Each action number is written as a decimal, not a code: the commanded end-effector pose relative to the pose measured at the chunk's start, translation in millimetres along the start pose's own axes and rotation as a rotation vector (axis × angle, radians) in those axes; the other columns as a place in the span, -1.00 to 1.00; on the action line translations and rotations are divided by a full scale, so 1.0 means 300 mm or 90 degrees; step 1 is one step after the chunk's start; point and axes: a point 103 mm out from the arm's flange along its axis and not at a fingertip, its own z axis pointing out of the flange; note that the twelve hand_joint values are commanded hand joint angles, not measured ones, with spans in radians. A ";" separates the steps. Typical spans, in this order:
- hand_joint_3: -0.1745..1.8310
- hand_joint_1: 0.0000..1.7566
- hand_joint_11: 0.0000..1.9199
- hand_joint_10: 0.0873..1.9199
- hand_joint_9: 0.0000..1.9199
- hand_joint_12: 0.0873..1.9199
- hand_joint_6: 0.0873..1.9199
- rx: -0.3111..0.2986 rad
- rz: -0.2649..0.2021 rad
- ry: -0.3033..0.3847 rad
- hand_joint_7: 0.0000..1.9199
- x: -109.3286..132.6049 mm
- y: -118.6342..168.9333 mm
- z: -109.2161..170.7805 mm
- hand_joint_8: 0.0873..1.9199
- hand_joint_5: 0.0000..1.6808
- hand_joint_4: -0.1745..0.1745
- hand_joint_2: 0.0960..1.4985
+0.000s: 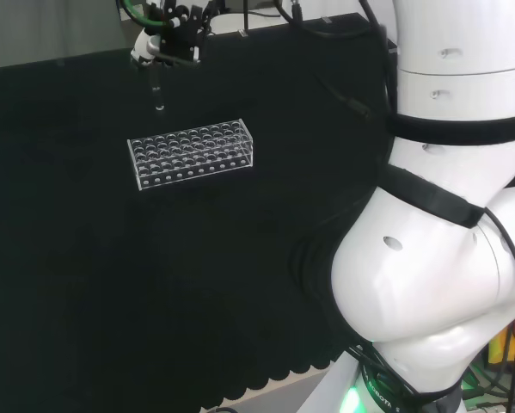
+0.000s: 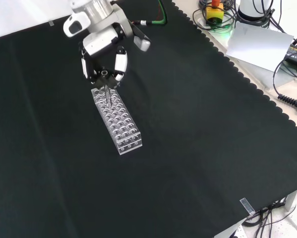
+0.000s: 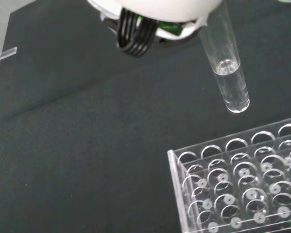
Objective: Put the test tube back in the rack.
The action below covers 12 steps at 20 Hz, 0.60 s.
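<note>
robot hand (image 2: 104, 55): fingers pinched round test tube | test tube (image 1: 157, 90): upright, held in air, at 11 o'clock from rack in head view | rack (image 1: 191, 153): on table (image 2: 198, 139), clear

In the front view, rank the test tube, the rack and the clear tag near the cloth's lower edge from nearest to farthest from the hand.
1. Test tube: held in the hand.
2. Rack: just below the hand.
3. Clear tag: far lower right.
</note>
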 end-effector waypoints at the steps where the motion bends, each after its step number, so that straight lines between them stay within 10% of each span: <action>1: -0.22 0.38 0.17 -0.34 0.59 0.02 -0.35 0.023 -0.009 0.009 0.68 0.045 0.030 0.071 -0.32 0.49 -1.00 -0.14; 12: -0.22 0.38 0.17 -0.34 0.59 0.02 -0.35 0.048 -0.017 0.011 0.68 0.079 0.082 0.138 -0.32 0.49 -1.00 -0.14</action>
